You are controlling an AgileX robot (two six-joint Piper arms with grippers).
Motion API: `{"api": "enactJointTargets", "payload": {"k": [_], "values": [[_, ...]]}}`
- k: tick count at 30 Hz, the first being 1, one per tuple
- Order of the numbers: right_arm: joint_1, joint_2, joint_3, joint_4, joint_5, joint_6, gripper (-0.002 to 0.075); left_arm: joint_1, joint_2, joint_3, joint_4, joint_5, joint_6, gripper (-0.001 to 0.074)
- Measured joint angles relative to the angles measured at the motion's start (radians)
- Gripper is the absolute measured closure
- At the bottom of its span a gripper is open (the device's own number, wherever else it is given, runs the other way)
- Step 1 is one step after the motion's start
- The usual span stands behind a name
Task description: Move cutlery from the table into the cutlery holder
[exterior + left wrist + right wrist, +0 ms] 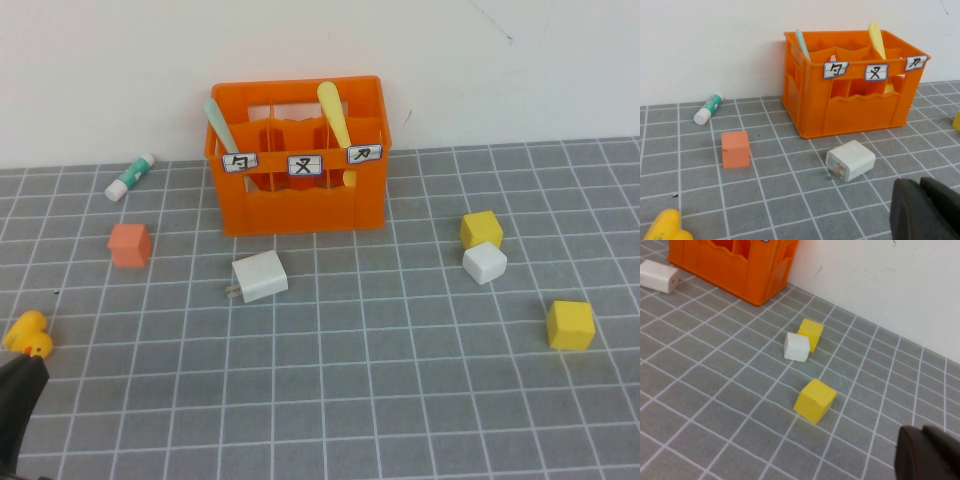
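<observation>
Orange plastic lattice crate serving as cutlery holder [300,205]: stands at the far side of the grey grid-lined table [400,400], close to the white wall, three white labels across its front. Pale mint-green plastic spoon [219,124]: leaning in the crate's left compartment, handle end projecting above the rim. Pale yellow plastic knife [333,113]: leaning in the right compartment, likewise projecting. No further cutlery is visible on the table, so the task appears complete as far as can be judged. Remaining items, none of them cutlery: white-and-green glue stick [131,177] lying left of the crate; salmon-orange cube [130,244] nearer the front; white plug adapter [259,277] just before the crate; yellow cube [480,229] touching a white cube [485,262] to the right; second yellow cube [570,324] further right; yellow rubber duck [28,335] at the left edge. Left gripper [927,210]: dark, closed, empty, raised at the near left beside the duck. Right gripper [930,452]: closed, empty, near right of the table, outside the high view.
</observation>
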Motion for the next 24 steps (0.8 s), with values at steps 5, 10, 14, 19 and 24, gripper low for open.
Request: {"api": "enactJointTargets", "payload": {"k": [5,10,14,19,24], "values": [[0.000,0.000,0.000,0.000,0.001,0.000,0.0728,0.000,0.000,0.000,0.000,0.000,0.000,0.0736],[0.000,0.000,0.000,0.000,0.002,0.000,0.0728,0.020,-0.061,0.046,0.000,-0.041,0.000,0.0736],[0.000,0.000,0.000,0.000,0.004,0.000,0.0728,0.092,-0.150,0.104,0.000,-0.048,0.000,0.0736],[0.000,0.000,0.000,0.000,0.005,0.000,0.0728,0.184,-0.282,0.201,0.000,-0.048,0.000,0.0736],[0.000,0.000,0.000,0.002,0.006,0.000,0.0728,0.220,-0.369,0.269,0.000,0.019,-0.002,0.0736]]}}
